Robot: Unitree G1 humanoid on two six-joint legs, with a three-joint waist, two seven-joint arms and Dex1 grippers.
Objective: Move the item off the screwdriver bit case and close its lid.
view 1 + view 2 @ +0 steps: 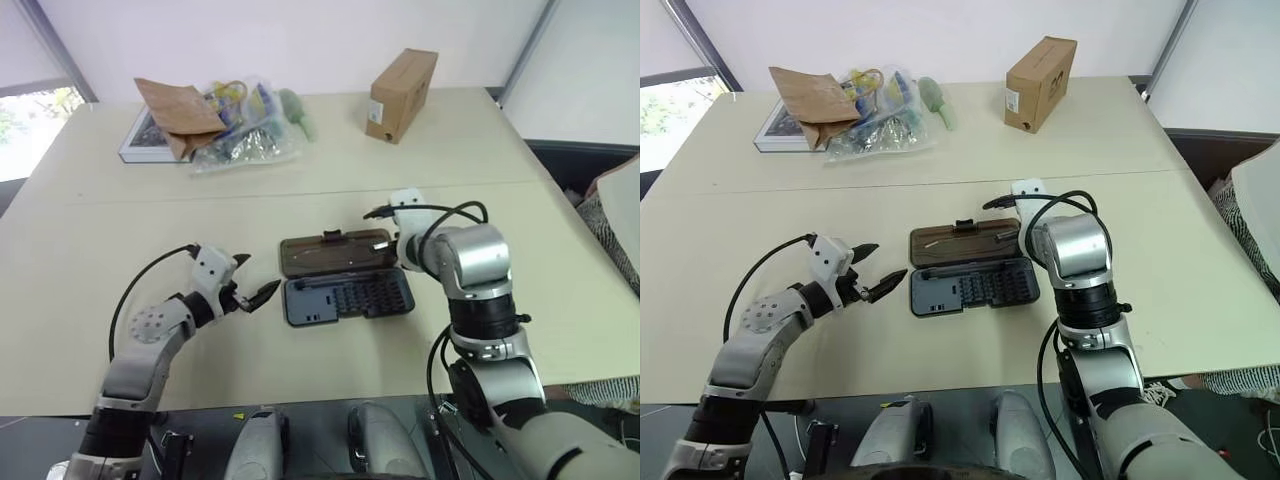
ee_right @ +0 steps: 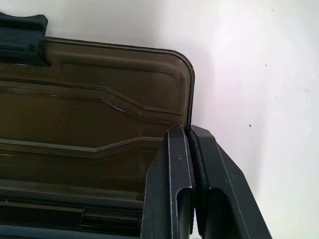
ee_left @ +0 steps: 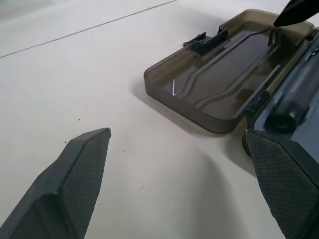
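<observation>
Smoky translucent lid lies open; ridged, rounded corners.

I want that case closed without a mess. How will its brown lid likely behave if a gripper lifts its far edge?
The lid looks like thin moulded plastic, so probably stiff and light. It lies flat, joined along one long side to the bit tray, so it should swing over rather than slide. Its glossy surface may be slippery, and the shallow case could shift on the smooth table.
</observation>
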